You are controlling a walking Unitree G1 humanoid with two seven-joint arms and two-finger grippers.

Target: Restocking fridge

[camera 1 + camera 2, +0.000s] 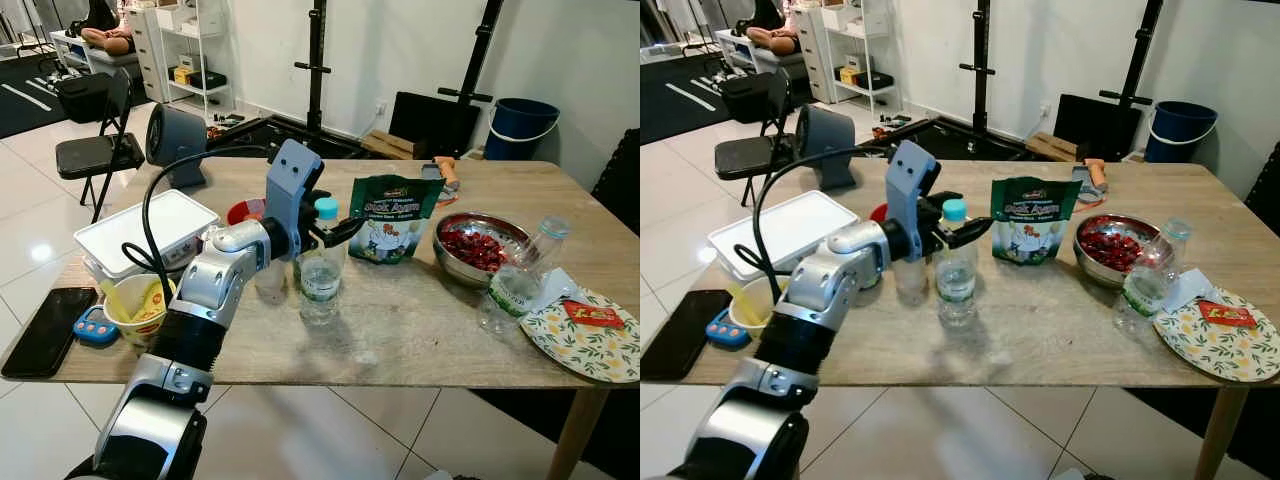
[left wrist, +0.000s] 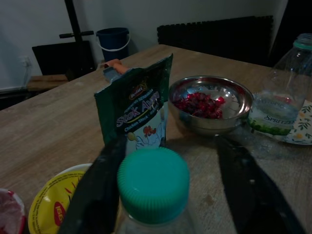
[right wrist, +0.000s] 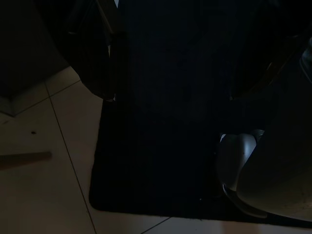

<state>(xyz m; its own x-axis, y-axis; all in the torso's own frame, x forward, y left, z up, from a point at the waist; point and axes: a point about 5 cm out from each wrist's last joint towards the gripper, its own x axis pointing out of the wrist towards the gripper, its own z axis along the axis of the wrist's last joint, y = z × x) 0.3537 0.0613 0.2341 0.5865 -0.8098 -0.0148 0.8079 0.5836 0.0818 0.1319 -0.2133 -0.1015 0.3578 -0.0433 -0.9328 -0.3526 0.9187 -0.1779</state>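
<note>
A clear water bottle (image 1: 320,278) with a teal cap (image 2: 153,184) stands upright near the middle of the wooden table (image 1: 420,335). My left gripper (image 1: 336,226) reaches over the table and is open, one black finger on each side of the cap, not touching it. Just behind the bottle a green snack bag (image 1: 391,218) stands upright. A second clear bottle (image 1: 516,278) stands to the right, beside a steel bowl of red fruit (image 1: 478,248). My right gripper (image 3: 170,97) hangs idle over a dark floor mat, its fingers apart.
A white lidded box (image 1: 140,232), a yellow cup (image 1: 140,305), a phone (image 1: 45,330) and a small blue gadget (image 1: 95,326) sit at the table's left end. A clear glass (image 1: 270,282) stands next to the bottle. A floral plate (image 1: 590,348) lies at the right edge.
</note>
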